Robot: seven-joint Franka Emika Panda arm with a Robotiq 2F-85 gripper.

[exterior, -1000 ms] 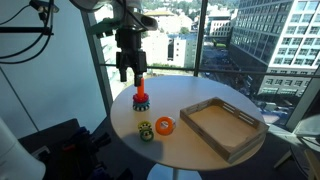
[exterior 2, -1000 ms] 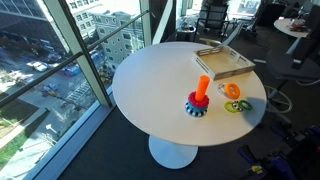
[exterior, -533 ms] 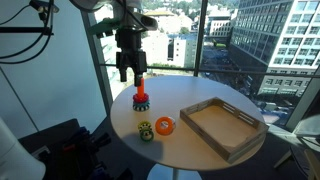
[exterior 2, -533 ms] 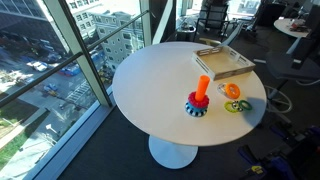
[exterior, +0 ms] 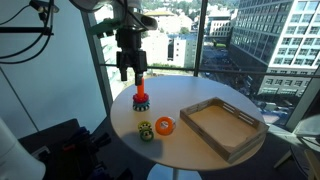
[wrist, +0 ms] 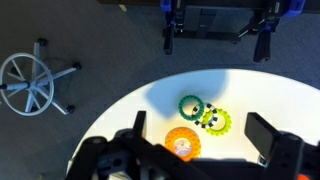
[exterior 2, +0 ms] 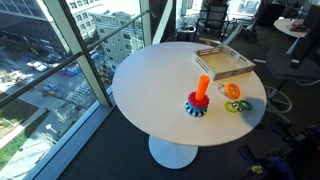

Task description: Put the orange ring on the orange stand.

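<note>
1. The gripper (exterior: 128,72) hangs off to one side of the orange stand (exterior: 141,98). Its jaws are spread wide and hold nothing, so I judge the pickup has not begun.
2. The orange ring (exterior: 164,125) lies tilted on the worktop (exterior 2: 160,80) near the stand, between it and the worktop's edge. Its hole faces mostly up, which suits a grasp from above.
3. A yellow-green ring (exterior: 146,130) sits just beside the orange ring, also near the stand. It crowds one side, and a descending finger could nudge it.
4. The wooden tray (exterior: 222,125) rests well apart from the stand and is no obstacle.
5. A red ring and a striped ring are already threaded on the stand's peg, but it looks ready to receive the ring.
</note>
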